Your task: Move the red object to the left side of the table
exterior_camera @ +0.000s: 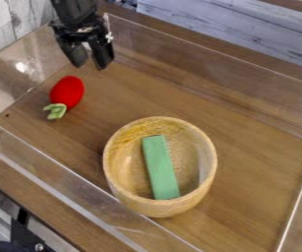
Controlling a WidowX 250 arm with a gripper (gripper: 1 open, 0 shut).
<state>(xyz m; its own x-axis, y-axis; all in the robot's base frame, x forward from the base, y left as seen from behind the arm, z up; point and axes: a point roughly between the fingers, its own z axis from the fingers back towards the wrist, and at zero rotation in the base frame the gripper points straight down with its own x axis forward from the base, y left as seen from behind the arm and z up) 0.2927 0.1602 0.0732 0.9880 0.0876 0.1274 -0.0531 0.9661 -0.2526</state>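
Even bright light, acrylic glare, soft focus
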